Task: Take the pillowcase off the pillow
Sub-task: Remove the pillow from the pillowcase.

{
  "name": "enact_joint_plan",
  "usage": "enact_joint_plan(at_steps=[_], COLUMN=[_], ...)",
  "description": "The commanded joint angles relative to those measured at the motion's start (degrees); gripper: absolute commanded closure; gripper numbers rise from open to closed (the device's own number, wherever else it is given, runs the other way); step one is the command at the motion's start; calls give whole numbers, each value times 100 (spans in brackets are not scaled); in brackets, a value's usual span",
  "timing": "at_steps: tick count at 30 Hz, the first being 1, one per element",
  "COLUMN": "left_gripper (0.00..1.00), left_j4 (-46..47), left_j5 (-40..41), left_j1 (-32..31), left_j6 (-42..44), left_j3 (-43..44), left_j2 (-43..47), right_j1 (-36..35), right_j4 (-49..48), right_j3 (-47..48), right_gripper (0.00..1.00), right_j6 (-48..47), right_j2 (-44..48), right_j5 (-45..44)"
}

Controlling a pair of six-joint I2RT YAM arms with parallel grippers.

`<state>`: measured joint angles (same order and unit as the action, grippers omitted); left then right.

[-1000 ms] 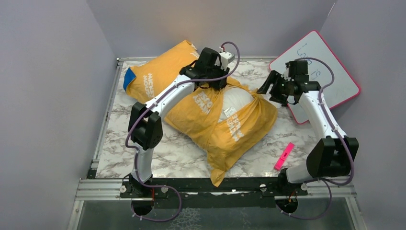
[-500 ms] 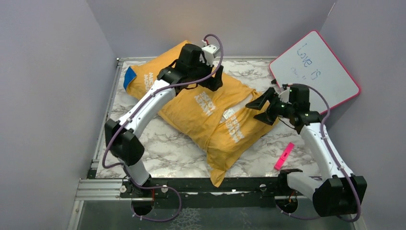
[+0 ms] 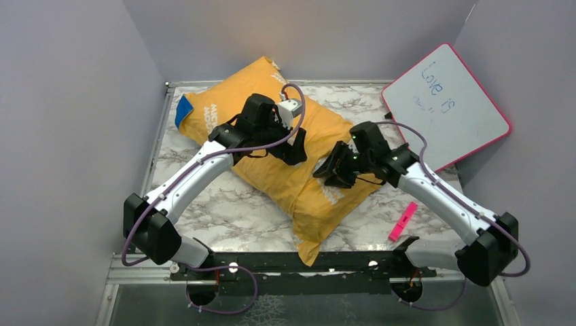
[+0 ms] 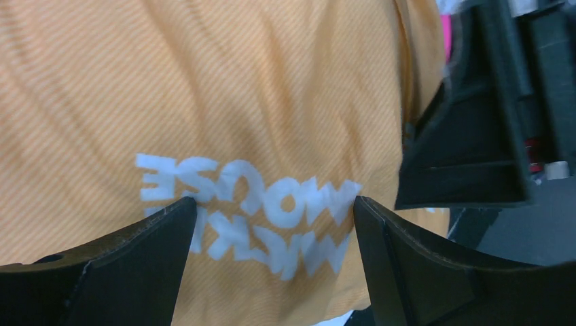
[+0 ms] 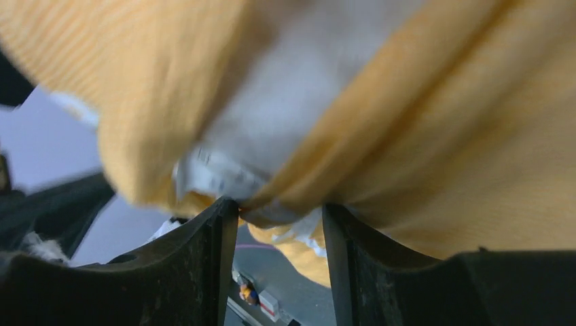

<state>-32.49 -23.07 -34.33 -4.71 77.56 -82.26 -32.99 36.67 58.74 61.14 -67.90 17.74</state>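
Upside down, pillowcase lettering reads MOUSE; whiteboard: Love is.

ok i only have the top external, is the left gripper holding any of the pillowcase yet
Observer: No. In the left wrist view the left gripper is open, jaws apart over the pillowcase, with no fabric pinched between them.
Operator: and the right one
Observer: The right gripper is open as well, and an orange fold sits right at the gap between its tips.
Operator: any pillow showing there
Observer: Yes. The right wrist view shows the white pillow bare between orange folds, with a white label beside it.
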Motion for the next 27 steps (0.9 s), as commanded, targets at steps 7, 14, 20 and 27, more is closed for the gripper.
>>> enact_joint_plan(at_steps=[7, 14, 20, 27], left_gripper=[42, 100, 100, 74], left_j4=[-377, -396, -465, -601], left_j5=[907, 1755, 3235, 2065], left_j1=[-464, -461, -330, -169], left_j6=[103, 58, -42, -326], left_j3=[-125, 135, 606, 1081], left_j2=[-212, -664, -1049, -999], right_j1=[-577, -577, -577, -573], right_j4=[1679, 1624, 1641, 1507], right_j3=[176, -1049, -1617, -964], right_gripper=[86, 95, 99, 99], right_j6=[712, 118, -634, -792], right_j2=[-116, 829, 508, 161], right_j5=[-2144, -1663, -851, -1474])
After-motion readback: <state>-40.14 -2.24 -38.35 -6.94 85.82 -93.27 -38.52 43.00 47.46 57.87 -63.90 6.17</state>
